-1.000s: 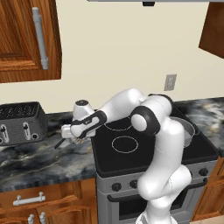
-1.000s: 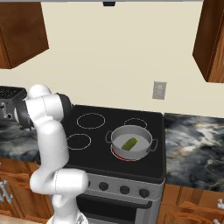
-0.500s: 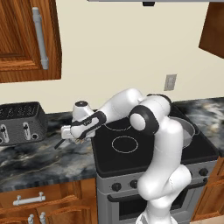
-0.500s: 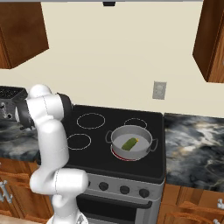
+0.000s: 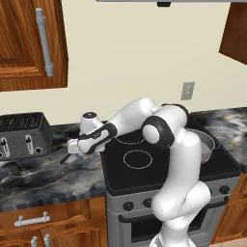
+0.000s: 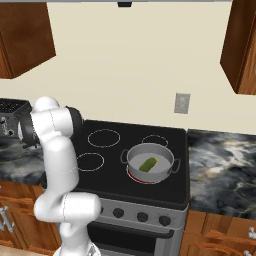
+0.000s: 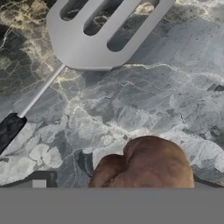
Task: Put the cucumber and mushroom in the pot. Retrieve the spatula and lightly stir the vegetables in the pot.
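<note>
Tan-brown lumpy mushroom [image 7: 146, 164] sits directly under the wide-open, empty gripper [image 5: 77, 147]; an off-centre closure could squirt it toward the nearby slotted silver-grey spatula [image 7: 100, 33].

The counter [image 7: 144, 83] is polished stone, dark grey marbled with pale and ochre veins, smooth with a soft sheen. On it the spatula [image 7: 94, 33] has a flat slotted head of brushed silver metal, matt rather than mirror-bright, on a thin metal shank running into a black, dull handle. The mushroom [image 7: 144, 164] looks tan-brown, lumpy and matt. The pot [image 6: 149, 162] is grey metal with a pale satin inside, and the cucumber [image 6: 148, 163] in it is glossy green. The stove top [image 5: 144, 159] is smooth black glass above a grey metal front. The cabinets [image 5: 29, 43] are varnished reddish wood with metal handles. The toaster [image 5: 21, 135] is dark, matt-looking metal
</note>
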